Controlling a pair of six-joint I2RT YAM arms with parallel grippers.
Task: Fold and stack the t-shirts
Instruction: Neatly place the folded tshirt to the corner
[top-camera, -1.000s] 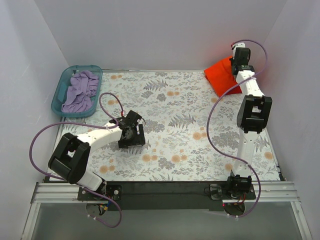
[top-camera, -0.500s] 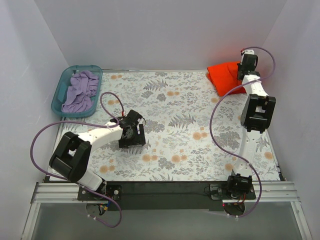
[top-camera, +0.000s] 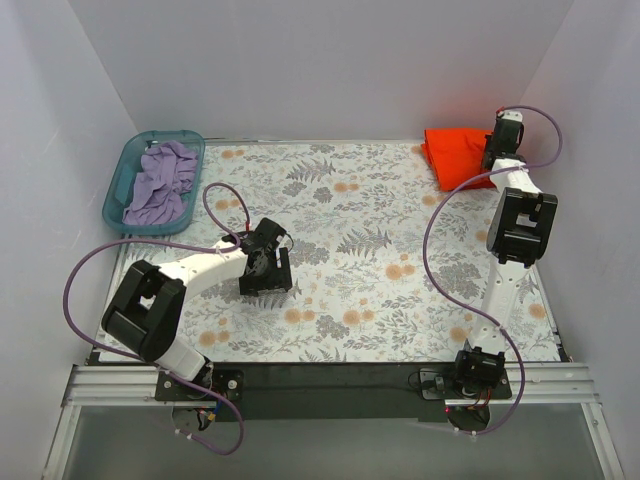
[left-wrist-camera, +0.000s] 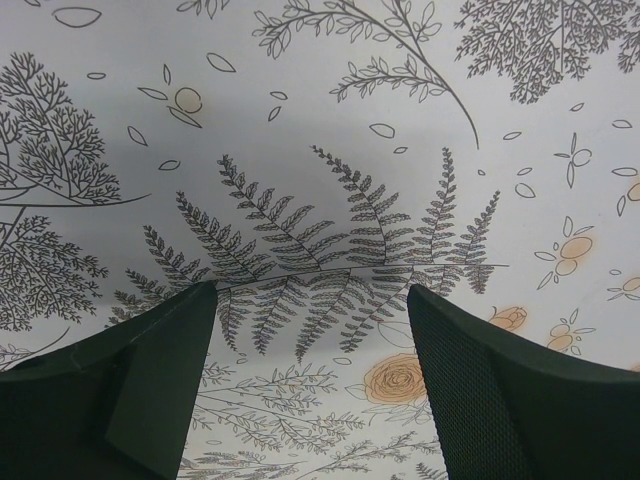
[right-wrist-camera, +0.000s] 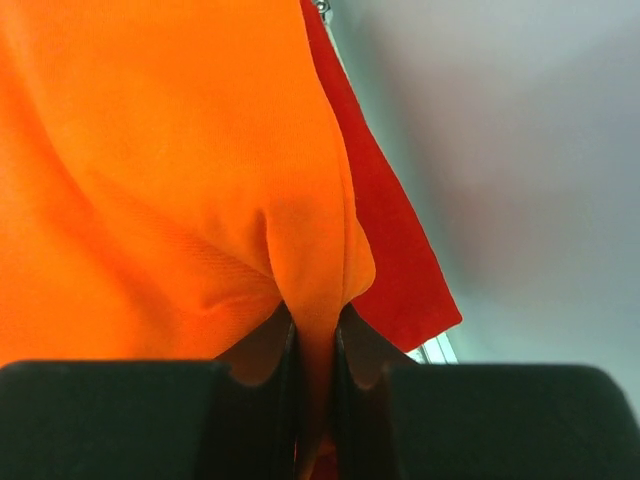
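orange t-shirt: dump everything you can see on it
The orange t-shirt is bright, plain knit cloth, soft and matte, bunched at the far right corner of the table. The right hand is shut on a fold of it, puckering the cloth above the grip. A deeper red layer of the same t-shirt shows past its edge, apparently underneath. No sleeves, collar or print can be made out.

The orange t-shirt overruns the right wrist view's top and left edges. The left wrist view's bottom edge cuts the fingers of the left end effector.
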